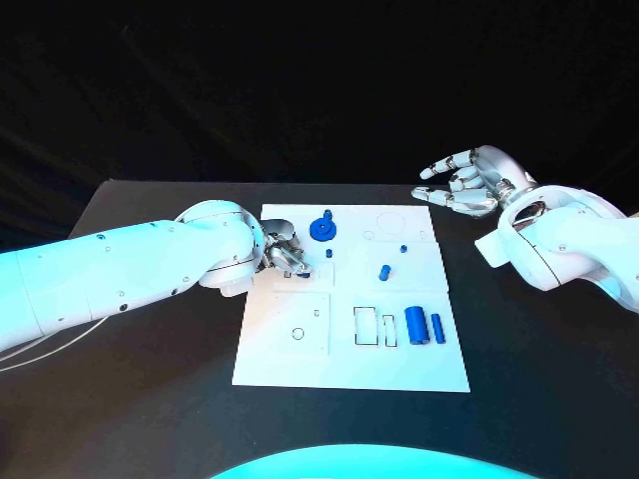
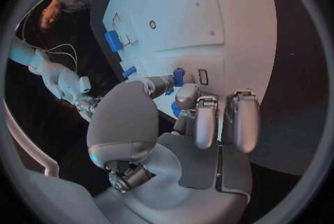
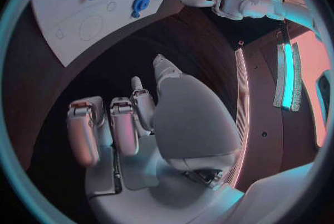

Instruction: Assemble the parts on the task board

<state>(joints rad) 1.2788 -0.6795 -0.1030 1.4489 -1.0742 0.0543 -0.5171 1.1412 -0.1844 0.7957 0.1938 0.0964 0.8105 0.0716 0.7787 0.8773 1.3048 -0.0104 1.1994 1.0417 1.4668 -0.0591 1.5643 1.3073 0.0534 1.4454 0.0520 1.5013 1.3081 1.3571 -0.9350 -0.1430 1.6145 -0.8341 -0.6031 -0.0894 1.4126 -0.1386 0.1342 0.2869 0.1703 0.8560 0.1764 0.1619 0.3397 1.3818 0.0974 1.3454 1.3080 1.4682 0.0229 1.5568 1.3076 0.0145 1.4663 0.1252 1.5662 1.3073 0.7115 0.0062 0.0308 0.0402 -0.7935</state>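
Black surface [image 1: 147, 399] under a dark backdrop, white task board [image 1: 351, 359] at its middle, blue parts [image 1: 424, 326] scattered on it, left hand [image 1: 284, 251] over the board's left edge with fingers [image 2: 178, 80] pinching a small blue piece [image 2: 178, 76], right hand [image 1: 471, 180] raised beyond the far right corner, fingers loosely spread and grasping nothing

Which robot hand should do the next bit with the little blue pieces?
Probably the left hand: it is already down on the task board, fingers touching a small blue part. The right hand is off the board, open.
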